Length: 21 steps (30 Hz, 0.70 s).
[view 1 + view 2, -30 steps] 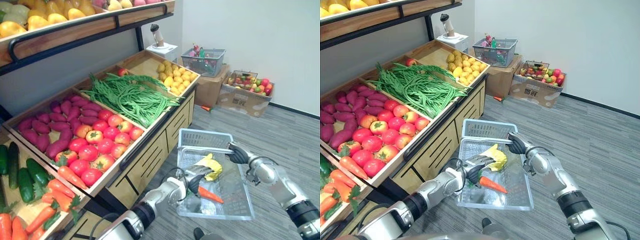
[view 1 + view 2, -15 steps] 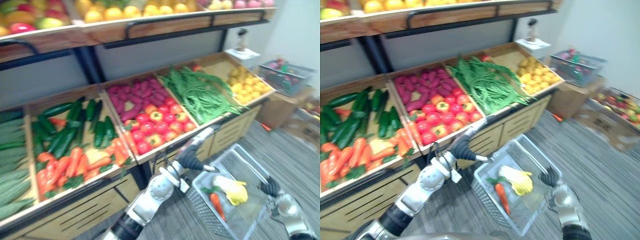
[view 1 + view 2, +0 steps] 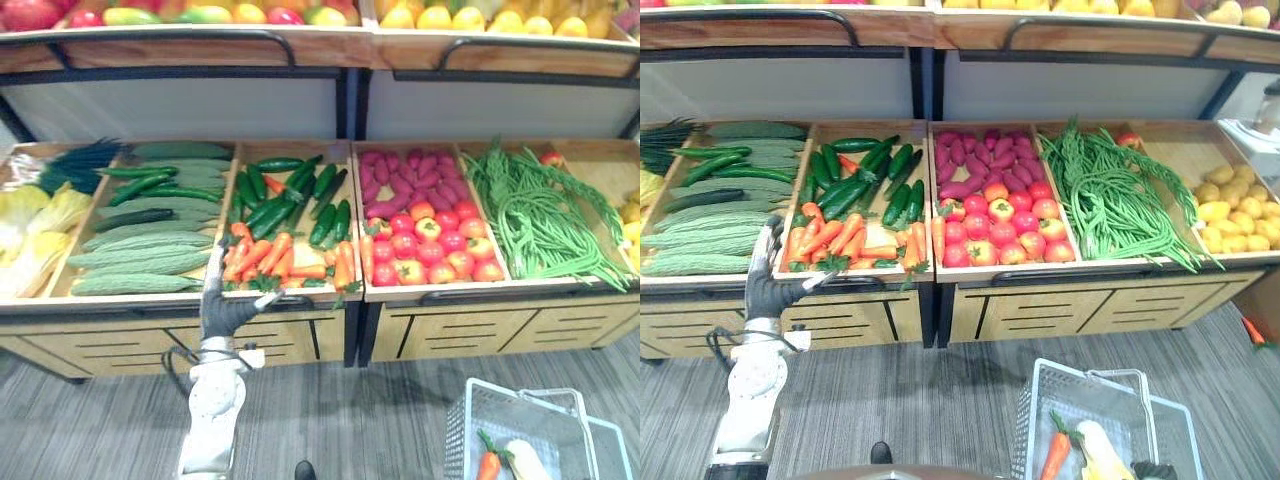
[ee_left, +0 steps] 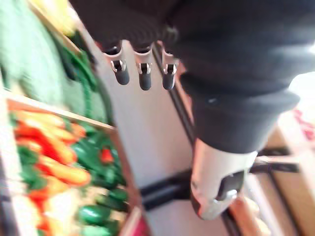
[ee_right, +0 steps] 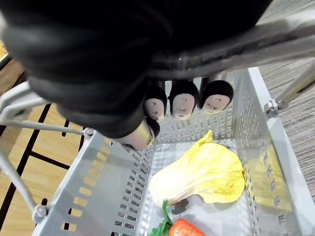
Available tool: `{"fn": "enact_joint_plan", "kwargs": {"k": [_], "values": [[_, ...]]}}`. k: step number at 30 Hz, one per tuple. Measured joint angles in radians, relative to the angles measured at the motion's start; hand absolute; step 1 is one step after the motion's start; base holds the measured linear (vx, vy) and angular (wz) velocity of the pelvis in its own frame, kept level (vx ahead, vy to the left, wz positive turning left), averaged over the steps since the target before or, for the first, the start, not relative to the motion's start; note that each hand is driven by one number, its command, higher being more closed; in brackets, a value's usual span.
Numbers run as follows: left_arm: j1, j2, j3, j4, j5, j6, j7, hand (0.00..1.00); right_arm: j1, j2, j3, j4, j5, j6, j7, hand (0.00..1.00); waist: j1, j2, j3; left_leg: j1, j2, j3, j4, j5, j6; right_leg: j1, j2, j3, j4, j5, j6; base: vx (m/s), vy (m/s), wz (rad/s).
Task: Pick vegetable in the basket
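While the basket (image 3: 1032,410) is already holding a carrot (image 3: 1052,458) and a yellow cabbage (image 5: 202,172), the right hand (image 5: 183,101) is clenching its handle (image 5: 236,46). The left hand (image 3: 222,305), fingers spread and empty, is hovering at the shelf's front edge by the carrots (image 3: 275,255); further picking is likely remaining.

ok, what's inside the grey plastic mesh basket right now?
In the grey plastic mesh basket: an orange carrot with green top and a pale yellow leafy cabbage. The floor beneath the leaf is covered; anything under it is hidden.

Straight fingers (image 4: 144,73), left hand (image 4: 206,59), carrots (image 4: 54,164) beyond
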Motion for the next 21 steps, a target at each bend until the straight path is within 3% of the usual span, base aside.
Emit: {"fn": "enact_joint_plan", "kwargs": {"k": [5,9,10,11,12,14,18,21], "values": [[0.052,-0.058,0.151,0.279,0.007,0.061,0.033,0.00,0.046,0.037,-0.004,-0.047,0.044,-0.004,-0.018,1.00,-0.003,0.002,-0.013,-0.015,0.006,-0.025,0.000,0.000,0.000,0.004,0.013,-0.036,0.003,-0.011,0.002,-0.07,-0.009,0.20],[0.052,-0.076,0.277,0.591,-0.038,0.115,0.056,0.00,0.054,0.158,0.024,-0.060,0.059,-0.002,-0.013,1.00,-0.004,-0.001,-0.023,-0.015,0.013,-0.023,0.000,0.000,0.000,0.006,0.015,-0.043,0.002,-0.013,0.000,0.01,-0.007,0.03],[0.052,-0.082,0.289,0.661,-0.056,0.126,0.055,0.00,0.047,0.184,0.036,-0.060,0.059,0.000,-0.012,1.00,-0.005,-0.010,-0.019,-0.016,0.012,-0.021,0.000,0.000,0.000,0.006,0.014,-0.042,-0.002,-0.013,0.000,0.07,-0.015,-0.03],[0.053,-0.089,0.298,0.725,-0.069,0.138,0.054,0.00,0.040,0.205,0.036,-0.059,0.062,0.006,-0.013,1.00,-0.006,0.002,-0.026,-0.015,0.012,-0.021,0.000,0.000,0.000,0.008,0.013,-0.042,-0.004,-0.013,-0.001,0.07,-0.011,-0.03],[0.058,-0.097,0.299,0.794,-0.067,0.145,0.051,0.00,0.033,0.222,0.036,-0.055,0.067,0.011,-0.013,1.00,-0.006,-0.007,-0.022,-0.016,0.007,-0.021,0.000,0.000,0.000,0.009,0.011,-0.042,-0.010,-0.012,-0.001,0.08,-0.002,-0.01],[0.067,-0.108,0.304,0.908,-0.032,0.147,0.046,0.00,0.017,0.234,0.035,-0.052,0.067,0.011,-0.015,1.00,-0.007,0.001,-0.026,-0.014,-0.004,-0.020,0.000,-0.004,0.001,0.015,0.001,-0.042,-0.019,-0.009,-0.005,0.09,0.021,0.00],[0.075,-0.097,0.327,1.000,-0.034,0.159,-0.002,0.00,-0.013,0.234,0.036,-0.011,0.064,0.008,-0.014,1.00,-0.006,-0.021,-0.021,-0.010,-0.010,-0.016,0.000,-0.013,-0.008,0.019,-0.002,-0.036,-0.028,-0.001,0.008,0.11,0.000,-0.04],[0.075,-0.083,0.325,1.028,-0.038,0.159,-0.042,0.00,-0.043,0.231,0.036,0.018,0.063,0.009,-0.013,1.00,-0.009,-0.022,-0.015,0.007,-0.012,0.000,0.000,-0.017,-0.009,0.026,0.000,-0.016,-0.032,-0.001,0.008,0.09,-0.017,-0.19]]}}
